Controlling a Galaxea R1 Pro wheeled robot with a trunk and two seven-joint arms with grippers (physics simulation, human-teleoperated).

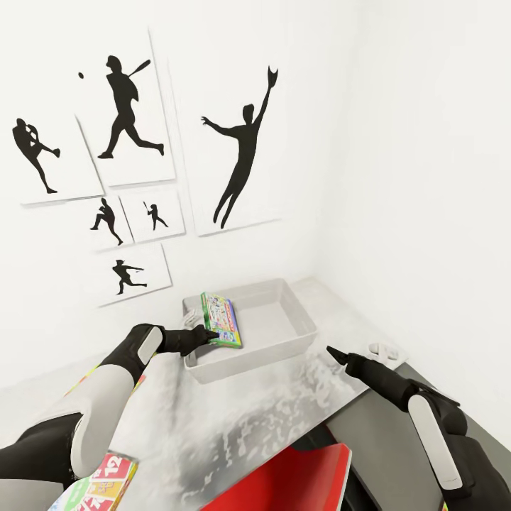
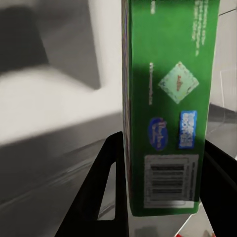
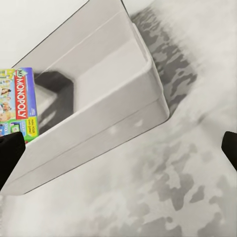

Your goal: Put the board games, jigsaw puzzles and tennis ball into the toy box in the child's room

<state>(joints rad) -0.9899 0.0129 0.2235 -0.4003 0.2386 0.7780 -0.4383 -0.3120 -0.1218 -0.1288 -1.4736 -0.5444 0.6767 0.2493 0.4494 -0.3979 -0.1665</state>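
While left fingers [image 1: 210, 336] clamp board game [image 1: 221, 319] over toy box [image 1: 284, 333] | speckled table [image 1: 270, 419], white walls | right fingers [image 1: 335, 354] apart

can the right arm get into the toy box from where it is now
Probably yes. The right gripper hangs open over the speckled table, just off the toy box, with bare tabletop between them. The left gripper holds the Monopoly box over the bin's other end, so that end is taken.

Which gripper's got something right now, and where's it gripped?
The left gripper holds the white-green board game by its near edge, over the toy box. The right gripper is empty.
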